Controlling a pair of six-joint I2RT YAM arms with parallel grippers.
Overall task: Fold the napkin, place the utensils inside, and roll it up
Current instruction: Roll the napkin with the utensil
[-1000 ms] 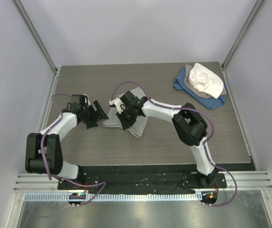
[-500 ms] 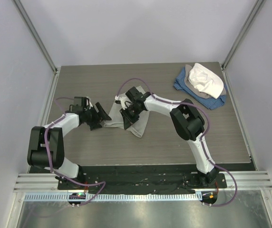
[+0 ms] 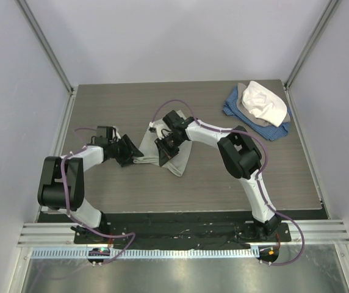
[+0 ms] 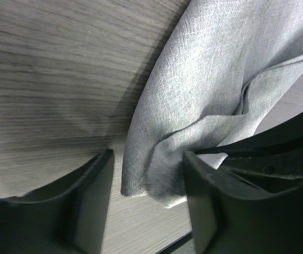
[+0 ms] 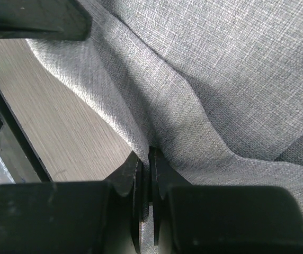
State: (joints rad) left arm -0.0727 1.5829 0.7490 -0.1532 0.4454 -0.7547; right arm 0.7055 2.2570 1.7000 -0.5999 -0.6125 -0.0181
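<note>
**Middle-left crowded; near strip and right half open**

Both arms meet over the napkin [image 3: 179, 160], so the middle-left of the desk [image 3: 162, 195] is blocked. The left arm [image 3: 89, 152] lies low along the left side, and the right arm [image 3: 208, 135] arches across from its raised elbow. The left jaws stand apart around a corner of the napkin, with bare desk showing beside one of them. The right jaws are pinched on a raised fold with no gap. A heap of cloths [image 3: 263, 104] fills the far right corner. Passage is open along the near strip between the bases, across the right half short of the heap, and along the far edge.
</note>
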